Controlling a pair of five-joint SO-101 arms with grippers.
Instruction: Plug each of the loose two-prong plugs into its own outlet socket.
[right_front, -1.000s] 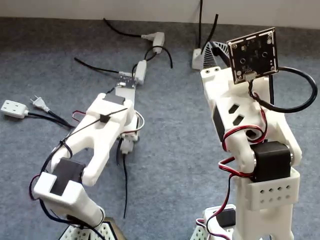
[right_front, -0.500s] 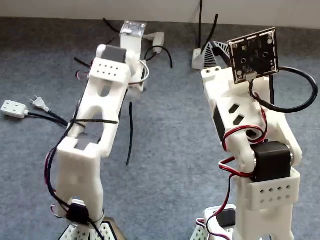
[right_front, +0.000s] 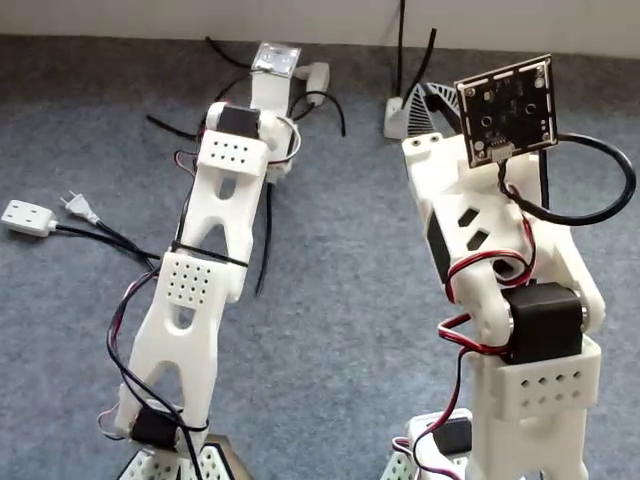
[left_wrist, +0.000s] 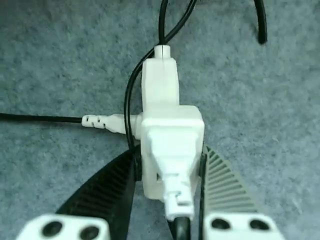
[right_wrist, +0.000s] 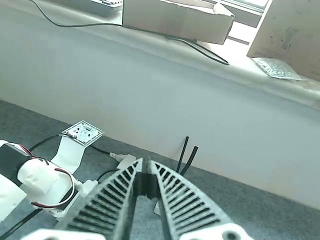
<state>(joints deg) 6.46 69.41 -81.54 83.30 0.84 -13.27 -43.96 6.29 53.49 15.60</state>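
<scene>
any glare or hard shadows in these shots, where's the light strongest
Right wrist view: brightest along the window ledge over the white wall, nearly blown out. Left wrist view: the white outlet socket in the left gripper is evenly lit, no glare, only faint shadow on the carpet. High view: soft light, weak shadows under the left arm.

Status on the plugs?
Left gripper shut on white connector block, butted against second white connector; seating unclear. Right gripper shut, empty. Other two-prong plug unplugged beside socket block. Black cable loops alongside.
</scene>
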